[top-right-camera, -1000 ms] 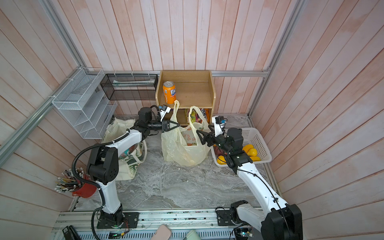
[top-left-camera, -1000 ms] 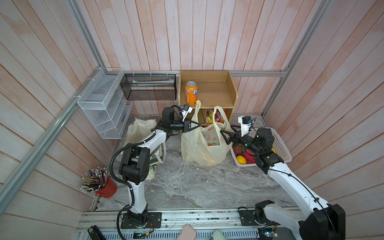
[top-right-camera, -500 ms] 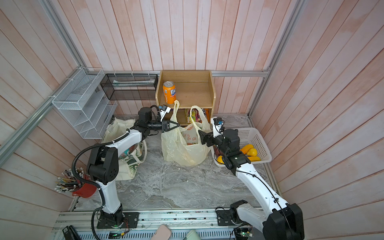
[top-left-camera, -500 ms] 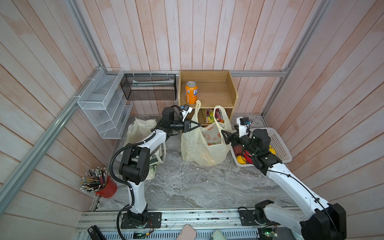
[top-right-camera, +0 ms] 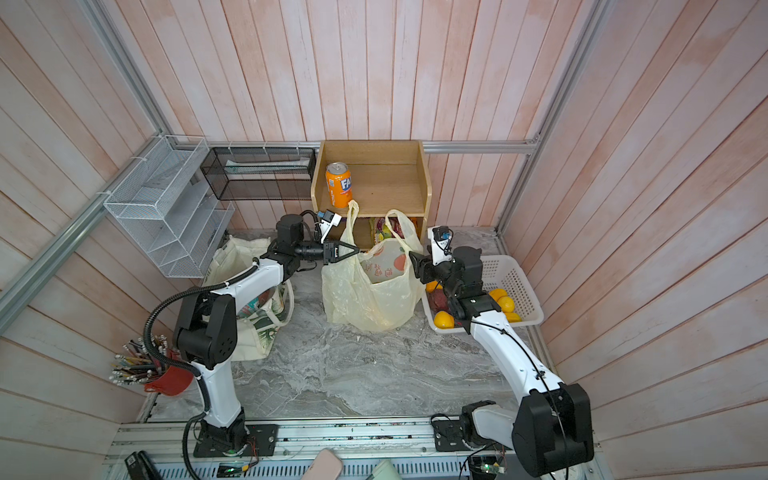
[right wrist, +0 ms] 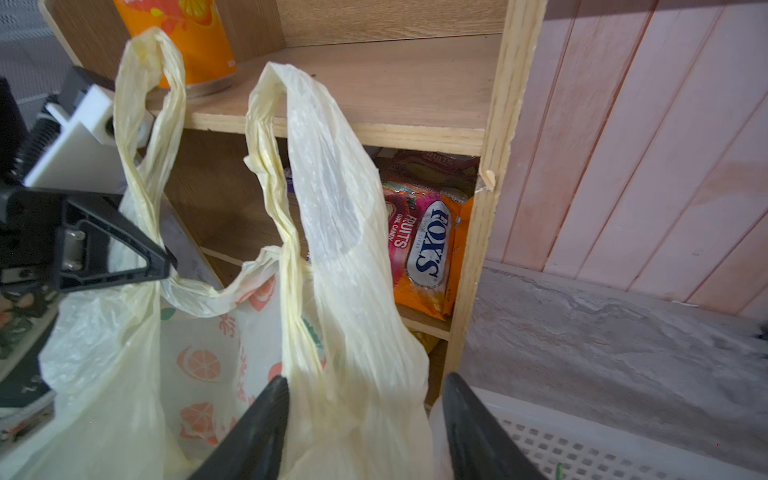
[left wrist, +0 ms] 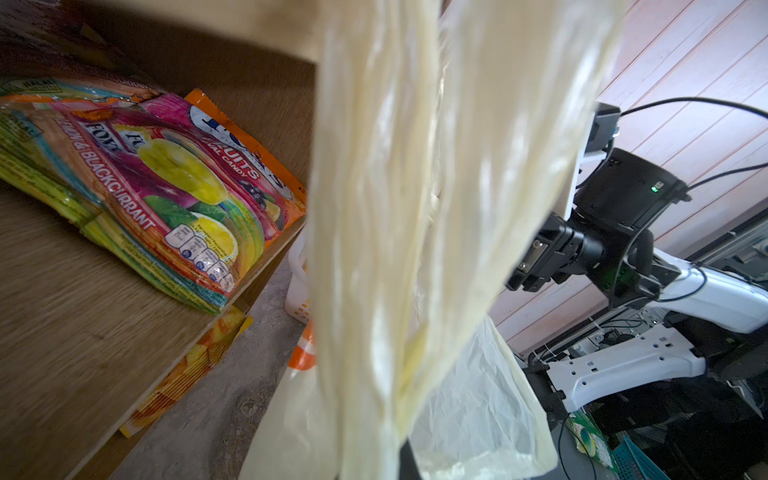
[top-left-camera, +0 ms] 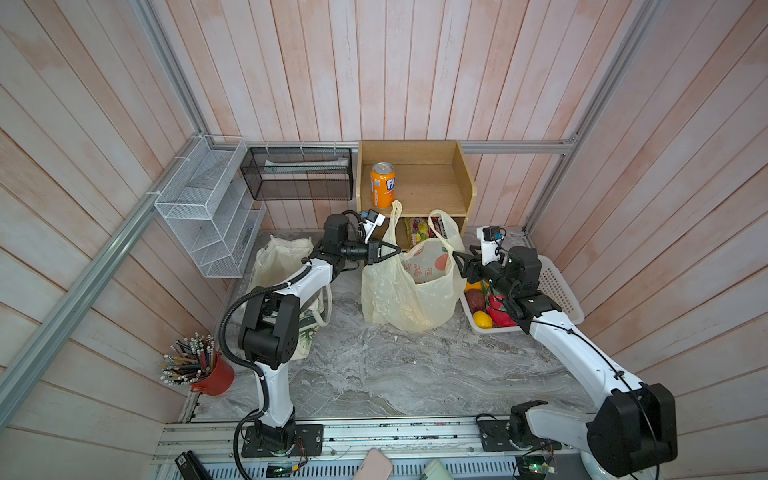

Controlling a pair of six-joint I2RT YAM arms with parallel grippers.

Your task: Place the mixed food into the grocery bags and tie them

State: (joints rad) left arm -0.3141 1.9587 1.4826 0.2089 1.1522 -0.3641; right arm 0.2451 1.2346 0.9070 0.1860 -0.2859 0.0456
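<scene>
Two bags sit here. Leftmost, the cream canvas tote with green print [top-left-camera: 286,257] slumps on the grey marble tabletop [top-left-camera: 374,374]. My left gripper [top-left-camera: 397,251] is clamped on one twisted loop handle of the thin, translucent pale-yellow plastic bag printed with oranges [top-left-camera: 415,299], which stands mid-table before the wooden shelf unit [top-left-camera: 432,187]. My right gripper [right wrist: 365,378] holds its jaws apart astride the other handle's root, beside the white perforated basket [top-left-camera: 557,286]. The film looks light, limp and slippery, so I judge the bunched handle necks the best hold.

Pale-yellow plastic bag [left wrist: 395,208], candy packet [left wrist: 166,178] on shelf [left wrist: 62,311]
</scene>
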